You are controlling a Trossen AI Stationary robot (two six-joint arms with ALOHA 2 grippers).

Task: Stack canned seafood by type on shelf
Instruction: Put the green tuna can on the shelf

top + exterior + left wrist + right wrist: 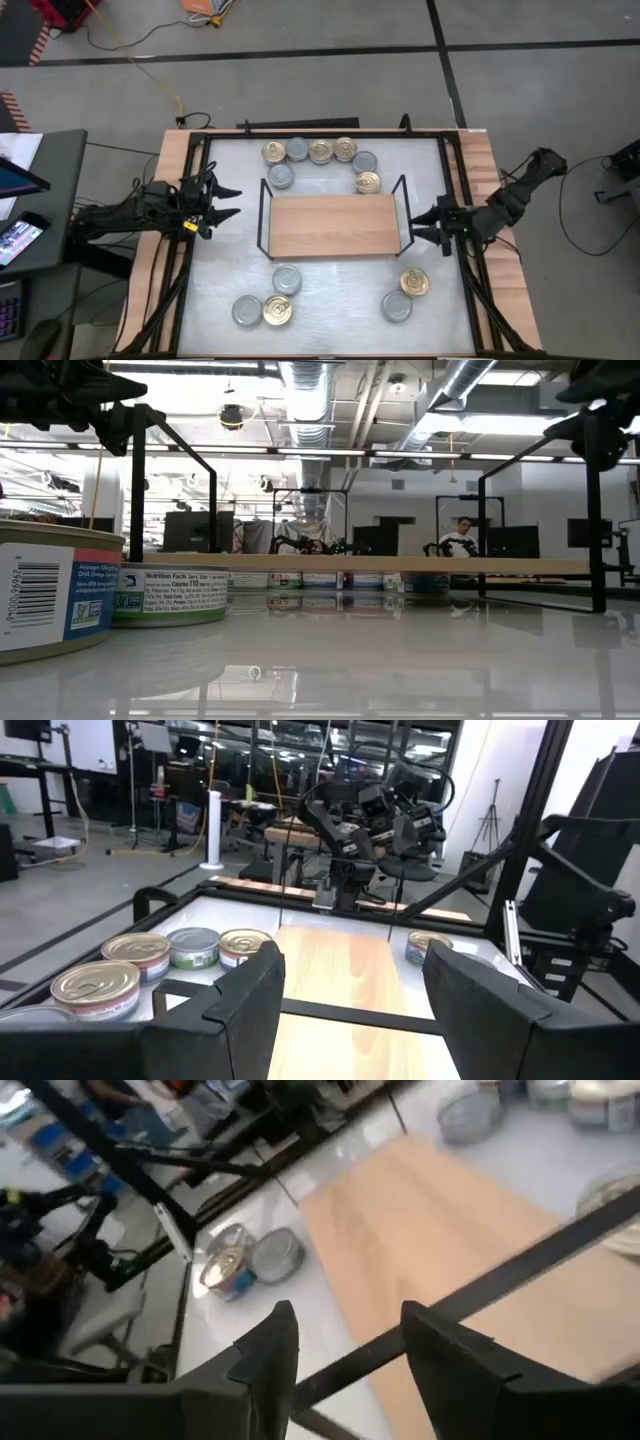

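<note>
The shelf (335,225) is a light wooden board with black wire frames at its short ends, standing mid-table. Several canned seafood tins lie in an arc (320,151) beyond its far side, gold-lidded and silver-lidded mixed. Three more (277,311) rest near the front left and two (405,295) near the front right. My left gripper (228,202) hovers open off the shelf's left end, raised and pointing at it (350,1010). My right gripper (418,225) hovers open off the right end (345,1350), slanting down over the wire frame (500,1290).
A black rail frame (195,250) borders the white tabletop on the left, right and far sides. In the low view two tins (170,595) loom at the near left, and the board (400,564) stands raised with tins visible beneath it.
</note>
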